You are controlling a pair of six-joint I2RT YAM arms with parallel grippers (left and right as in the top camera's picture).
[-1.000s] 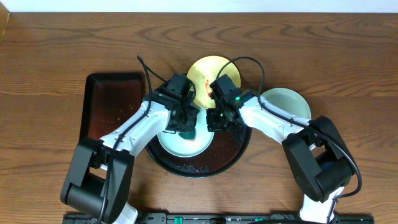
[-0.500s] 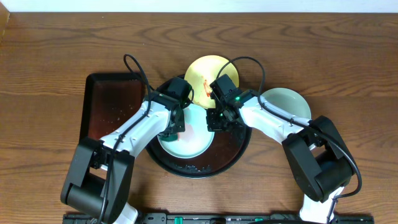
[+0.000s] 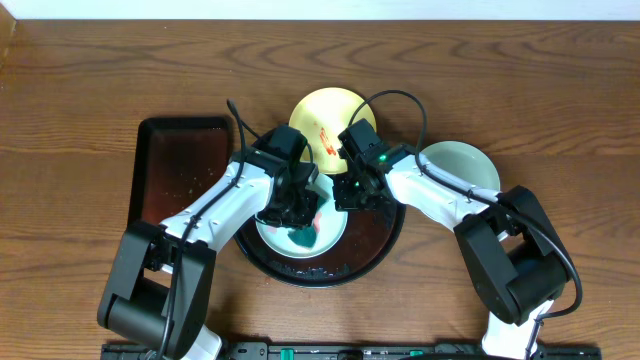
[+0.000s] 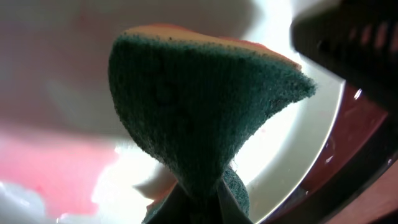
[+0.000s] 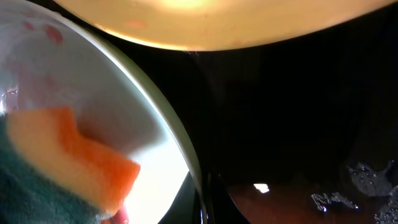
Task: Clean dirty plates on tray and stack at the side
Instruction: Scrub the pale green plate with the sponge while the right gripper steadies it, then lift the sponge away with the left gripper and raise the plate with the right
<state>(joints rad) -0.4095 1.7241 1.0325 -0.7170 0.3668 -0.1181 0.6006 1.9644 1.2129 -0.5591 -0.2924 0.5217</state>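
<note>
Currently left tool [image 3: 297, 212] is clamping sponge [image 3: 303, 238], plate [image 3: 330, 230] lying directly beneath in tray [image 3: 386, 240]; right tool [image 3: 350, 195], fully closed, is sitting at plate's right rim.

— Where's everything sitting?
— I see the round tray [image 3: 372, 240] in the middle of the table, one plate [image 3: 332, 232] in it, a sponge [image 3: 303, 238] on that plate.
— The others?
— Second plate [image 3: 322, 112] just behind it, third plate [image 3: 462, 165] right, rectangular tray [image 3: 165, 170] left.
</note>
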